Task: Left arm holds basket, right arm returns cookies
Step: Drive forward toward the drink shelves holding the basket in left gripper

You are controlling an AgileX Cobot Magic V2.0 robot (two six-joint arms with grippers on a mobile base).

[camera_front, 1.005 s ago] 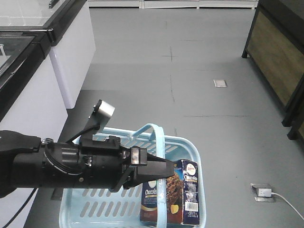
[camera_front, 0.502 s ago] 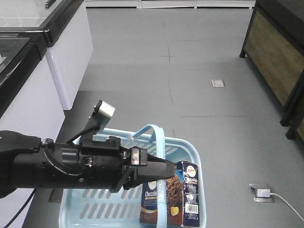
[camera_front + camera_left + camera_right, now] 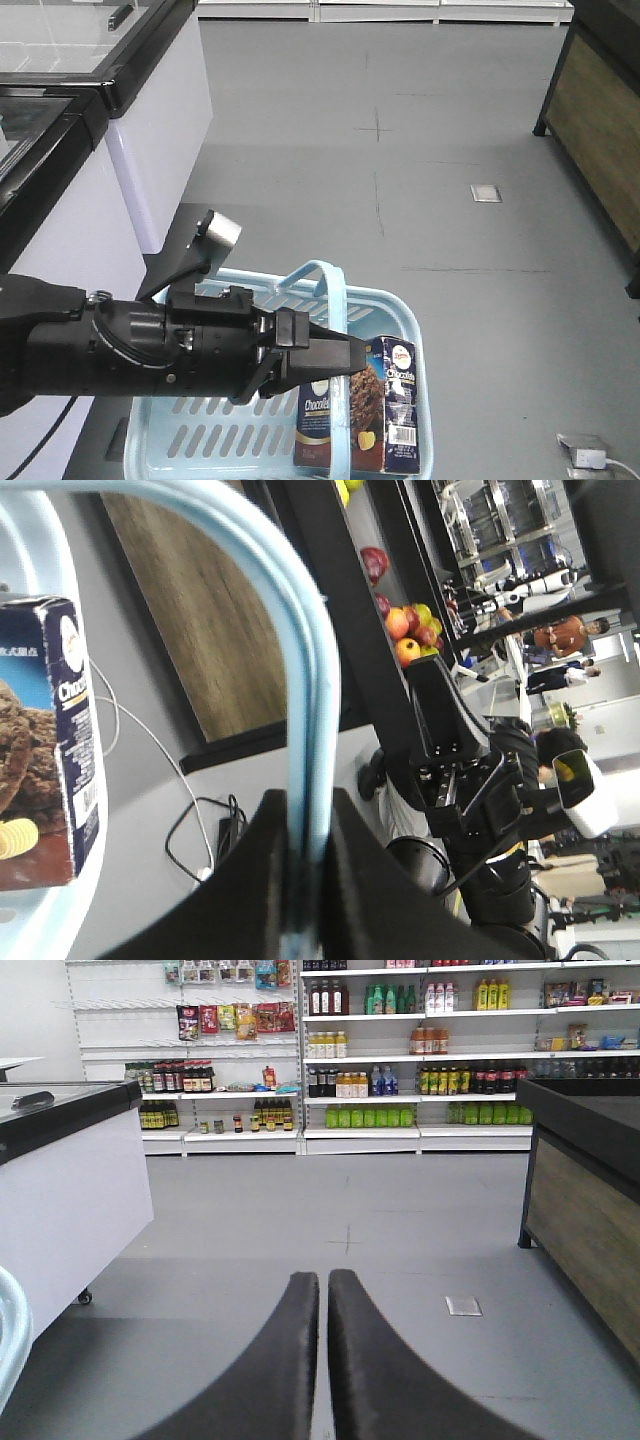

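Observation:
The light blue basket hangs low in the front view. My left gripper is shut on its arched handle. The left wrist view shows the handle pinched between the two black jaws of the left gripper. The cookies, a navy-and-brown box, stand upright in the basket's right part; they also show as the cookies at the left edge of that view. My right gripper is shut with nothing in it, pointing down the aisle, away from the box. The right arm shows beyond the handle.
A white freezer cabinet with a black top runs along the left. A dark wood-sided stand is at the right. A metal floor plate and a socket with cable lie on the grey floor. Stocked shelves close the aisle's far end.
The floor, freezer and stand have shifted right and down in the front view, so the base has moved. The left arm, basket and box keep their place in the frame.

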